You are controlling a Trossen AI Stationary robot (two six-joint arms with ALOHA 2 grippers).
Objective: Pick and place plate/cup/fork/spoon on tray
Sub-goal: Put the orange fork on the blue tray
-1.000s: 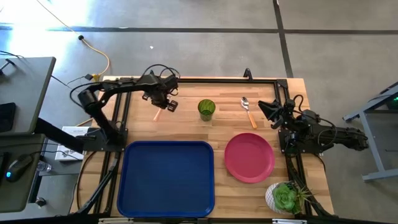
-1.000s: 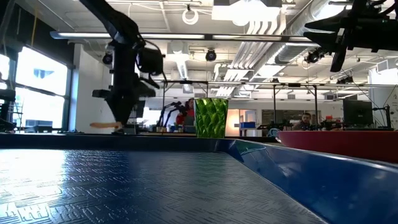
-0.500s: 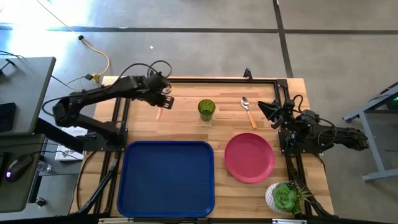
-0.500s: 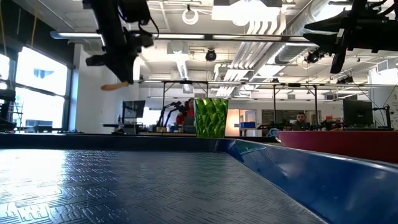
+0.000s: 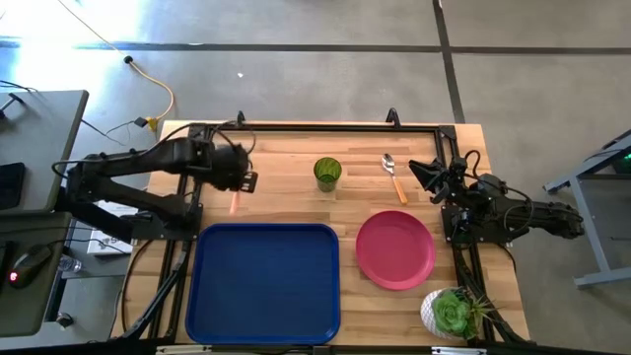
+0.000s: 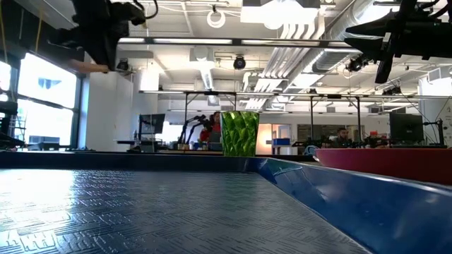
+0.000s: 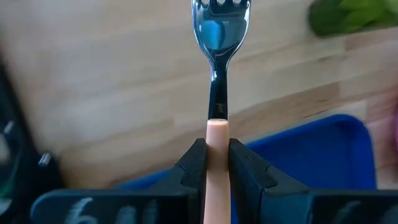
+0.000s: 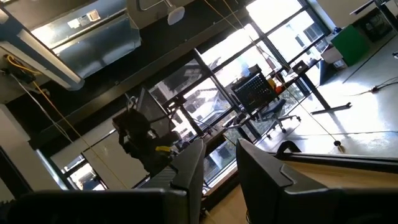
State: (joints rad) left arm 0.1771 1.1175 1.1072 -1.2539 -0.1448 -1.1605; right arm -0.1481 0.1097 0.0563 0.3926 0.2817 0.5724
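My left gripper (image 5: 238, 185) is shut on the fork (image 7: 216, 74), high above the table's left part, just beyond the far left corner of the dark blue tray (image 5: 202, 286). The fork has silver tines and an orange handle. The green cup (image 5: 327, 174) stands upright on the table, and the spoon (image 5: 393, 177) lies flat to its right. The pink-red plate (image 5: 394, 249) lies flat to the right of the tray. My right gripper (image 5: 419, 173) waits open at the table's right edge, near the spoon. My left gripper pinches the fork's orange handle (image 7: 216, 134) between its two fingers, close to where the handle meets the metal neck. The fingers come from above and lie across the fork. The fork is lifted clear and roughly level, its handle end (image 5: 234, 203) sticking out toward the near edge.
A white pot with a green succulent (image 5: 452, 313) stands at the near right corner. In the low view the tray's ribbed floor (image 6: 141, 212) fills the foreground, with the cup (image 6: 239, 133) and the plate's rim (image 6: 395, 159) behind it.
My left gripper, shut on the fork, has lifted it off the table. It has risen well above the table and gone toward the left and near edges, closer to the tray's far left corner. The fork has stayed roughly level.
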